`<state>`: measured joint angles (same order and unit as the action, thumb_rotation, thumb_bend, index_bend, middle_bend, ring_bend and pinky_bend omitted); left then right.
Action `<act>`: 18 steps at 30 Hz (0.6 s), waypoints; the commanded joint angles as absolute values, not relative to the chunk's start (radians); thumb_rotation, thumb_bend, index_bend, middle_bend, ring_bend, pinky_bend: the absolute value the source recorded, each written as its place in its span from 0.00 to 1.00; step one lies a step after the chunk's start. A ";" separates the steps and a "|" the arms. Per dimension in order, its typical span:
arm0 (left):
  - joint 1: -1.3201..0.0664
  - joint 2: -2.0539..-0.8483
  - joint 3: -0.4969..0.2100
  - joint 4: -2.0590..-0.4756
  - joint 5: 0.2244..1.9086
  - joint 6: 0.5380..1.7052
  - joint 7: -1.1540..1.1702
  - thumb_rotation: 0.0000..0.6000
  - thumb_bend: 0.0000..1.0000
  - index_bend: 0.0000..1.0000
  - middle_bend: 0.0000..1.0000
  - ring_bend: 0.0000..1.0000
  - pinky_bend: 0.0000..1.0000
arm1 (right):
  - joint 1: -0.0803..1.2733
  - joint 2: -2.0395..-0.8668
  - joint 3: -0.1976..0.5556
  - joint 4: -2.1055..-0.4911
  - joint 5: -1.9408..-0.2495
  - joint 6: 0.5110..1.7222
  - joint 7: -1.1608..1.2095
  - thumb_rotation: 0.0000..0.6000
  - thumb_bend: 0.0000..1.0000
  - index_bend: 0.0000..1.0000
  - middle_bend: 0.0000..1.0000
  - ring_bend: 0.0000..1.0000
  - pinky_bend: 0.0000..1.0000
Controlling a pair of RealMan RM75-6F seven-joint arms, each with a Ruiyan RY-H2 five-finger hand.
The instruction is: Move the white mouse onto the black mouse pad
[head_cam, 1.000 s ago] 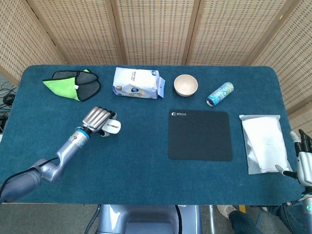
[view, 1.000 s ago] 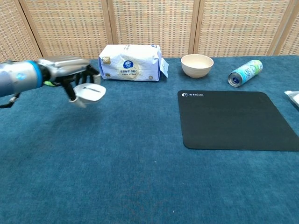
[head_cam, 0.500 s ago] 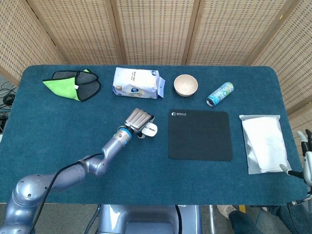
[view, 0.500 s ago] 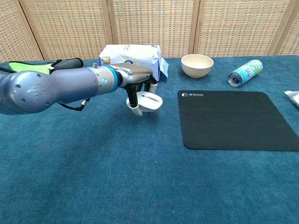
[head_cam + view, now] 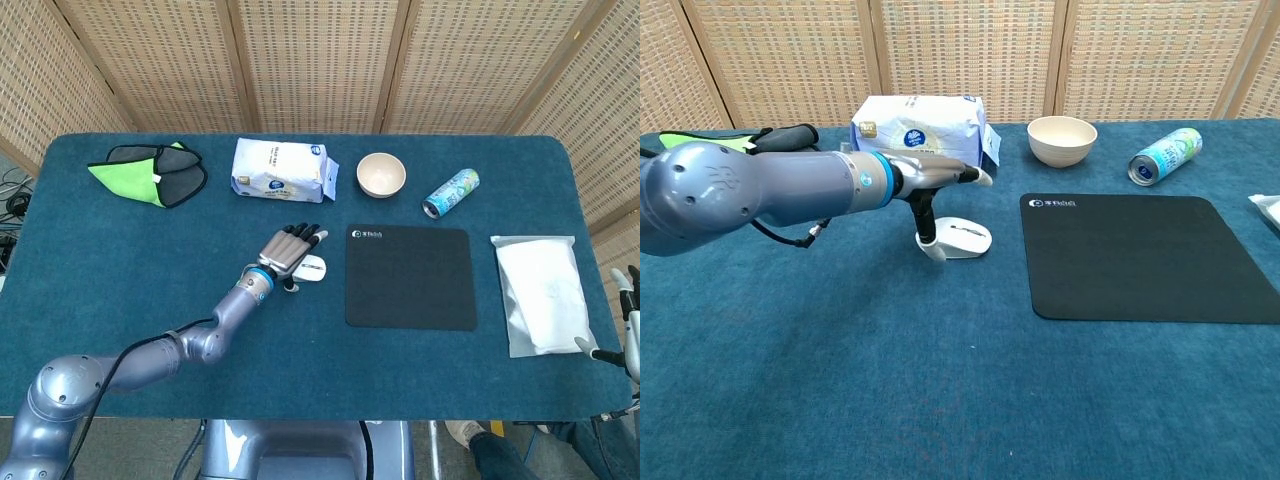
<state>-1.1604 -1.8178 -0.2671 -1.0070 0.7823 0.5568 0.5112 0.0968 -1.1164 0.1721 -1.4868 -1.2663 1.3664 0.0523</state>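
Note:
The white mouse (image 5: 313,268) (image 5: 966,238) lies on the blue table cloth just left of the black mouse pad (image 5: 410,277) (image 5: 1140,255), not on it. My left hand (image 5: 292,248) (image 5: 937,177) hovers over the mouse's left side with its fingers stretched out flat above it. Its thumb hangs down at the mouse's left edge, and the hand grips nothing. My right hand (image 5: 629,322) shows only at the far right edge of the head view, fingers apart and empty, beside the table's right end.
Along the back stand a tissue pack (image 5: 280,170) (image 5: 918,134), a beige bowl (image 5: 381,175) (image 5: 1061,139) and a toppled can (image 5: 451,193) (image 5: 1165,155). A green and grey cloth (image 5: 150,172) lies back left. A white bag (image 5: 542,293) lies right of the pad.
My left hand carried the mouse to the right, from the table's left part to beside the pad, set it down and spread its fingers off it. The right hand barely moved.

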 commanded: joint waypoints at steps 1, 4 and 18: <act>-1.103 -1.727 -0.273 -1.141 0.835 0.630 0.439 1.00 0.00 0.00 0.00 0.00 0.06 | 0.096 -1.117 0.171 -1.489 -1.269 1.370 0.050 1.00 0.00 0.00 0.00 0.00 0.00; -1.037 -1.627 -0.274 -1.273 0.925 0.726 0.382 1.00 0.00 0.00 0.00 0.00 0.04 | 0.095 -1.117 0.167 -1.494 -1.277 1.376 0.041 1.00 0.00 0.00 0.00 0.00 0.00; -0.528 -1.132 -0.128 -1.700 1.099 1.315 0.290 1.00 0.00 0.00 0.00 0.00 0.00 | 0.206 -1.125 0.168 -1.574 -1.381 1.317 -0.102 1.00 0.00 0.00 0.00 0.00 0.00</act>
